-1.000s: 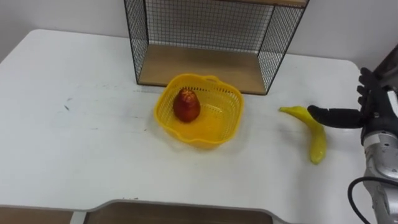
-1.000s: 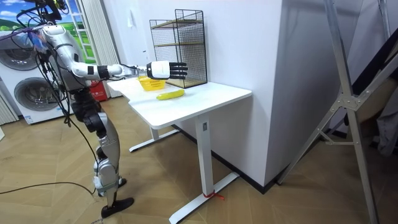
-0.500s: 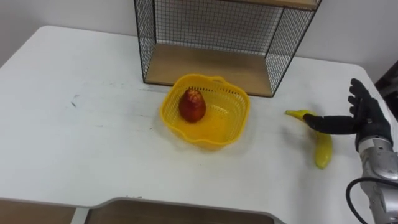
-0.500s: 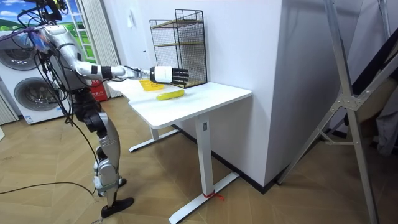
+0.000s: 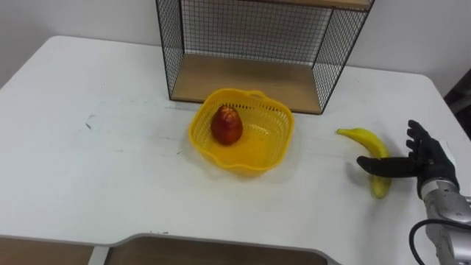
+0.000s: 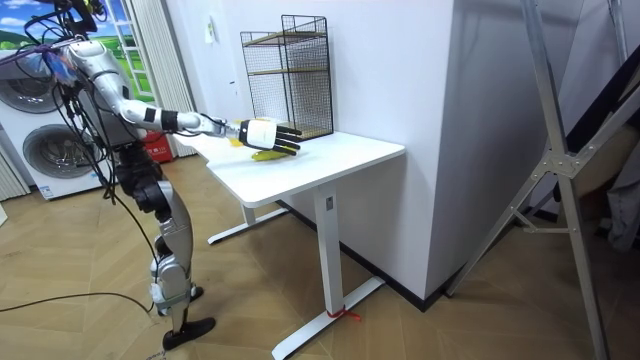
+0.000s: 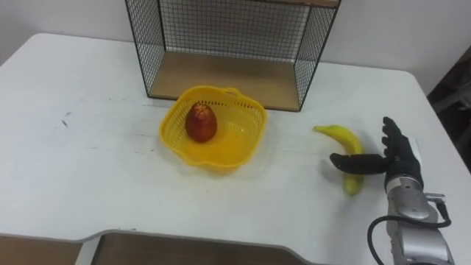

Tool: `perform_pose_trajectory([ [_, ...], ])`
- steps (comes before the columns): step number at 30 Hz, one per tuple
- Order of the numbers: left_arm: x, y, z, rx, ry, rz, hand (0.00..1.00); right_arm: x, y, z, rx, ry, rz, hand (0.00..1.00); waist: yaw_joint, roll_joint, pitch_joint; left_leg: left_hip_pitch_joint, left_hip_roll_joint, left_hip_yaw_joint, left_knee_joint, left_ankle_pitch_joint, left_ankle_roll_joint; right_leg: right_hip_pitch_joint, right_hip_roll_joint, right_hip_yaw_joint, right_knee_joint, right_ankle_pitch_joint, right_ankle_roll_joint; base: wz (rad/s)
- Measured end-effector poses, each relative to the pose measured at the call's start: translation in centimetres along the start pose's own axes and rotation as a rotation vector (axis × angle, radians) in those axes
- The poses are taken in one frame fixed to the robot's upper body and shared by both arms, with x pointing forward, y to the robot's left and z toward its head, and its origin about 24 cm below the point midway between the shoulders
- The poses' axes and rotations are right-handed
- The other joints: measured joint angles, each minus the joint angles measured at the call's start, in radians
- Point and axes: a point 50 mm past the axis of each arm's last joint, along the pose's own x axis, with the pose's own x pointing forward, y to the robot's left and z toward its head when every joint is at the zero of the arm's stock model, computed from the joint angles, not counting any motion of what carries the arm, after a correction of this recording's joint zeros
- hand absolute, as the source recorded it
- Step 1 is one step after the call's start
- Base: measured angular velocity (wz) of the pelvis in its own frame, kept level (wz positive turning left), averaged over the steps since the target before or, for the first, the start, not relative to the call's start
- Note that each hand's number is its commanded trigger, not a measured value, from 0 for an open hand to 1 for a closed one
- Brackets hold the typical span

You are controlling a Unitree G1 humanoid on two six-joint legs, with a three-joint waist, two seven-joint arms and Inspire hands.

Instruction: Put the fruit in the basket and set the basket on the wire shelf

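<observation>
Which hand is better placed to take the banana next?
Right. The open right hand is already at the banana, thumb across it, on the table to the right of the basket.

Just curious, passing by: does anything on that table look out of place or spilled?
Nothing spilled or damaged. Only the banana lies loose on the table, outside the yellow basket, by the right hand.

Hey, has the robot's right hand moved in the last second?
Yes. In the room view the right hand has dropped, judged against the wire shelf behind it, down to the banana.
</observation>
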Motion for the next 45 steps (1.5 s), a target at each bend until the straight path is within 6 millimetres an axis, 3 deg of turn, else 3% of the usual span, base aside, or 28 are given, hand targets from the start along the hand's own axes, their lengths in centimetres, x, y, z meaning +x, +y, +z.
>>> perform_pose_trajectory([
  [12,0.0,-0.1,-0.1,-0.001,-0.001,-0.008,0.00,0.2,0.3,-0.9,-0.140,0.044,0.056,0.00,-0.002,-0.001,0.0040,-0.001,0.000,-0.004,0.001,0.000,0.000,0.005,0.000,-0.003,0.003,0.000,0.000,0.00],
  [20,0.1,0.3,0.2,0.006,-0.006,-0.001,0.00,0.3,0.9,-1.7,-0.317,0.075,0.090,0.00,0.008,-0.025,0.0017,0.003,-0.001,-0.012,0.002,0.000,0.000,0.012,0.001,-0.003,0.001,0.000,0.000,0.00],
  [29,0.1,0.3,0.0,0.010,0.001,-0.004,0.00,0.4,0.9,-1.6,-0.372,0.075,0.100,0.00,0.021,-0.025,0.0060,-0.002,-0.001,-0.022,0.015,-0.001,-0.001,0.017,0.002,-0.010,0.002,0.001,-0.002,0.02],
  [45,0.1,0.7,0.0,0.007,0.001,0.010,0.00,0.3,0.8,-1.9,-0.415,0.078,0.102,0.00,0.022,-0.026,0.0026,-0.003,-0.003,-0.022,0.028,-0.001,-0.001,0.020,0.003,-0.014,-0.015,0.003,-0.003,0.00],
])
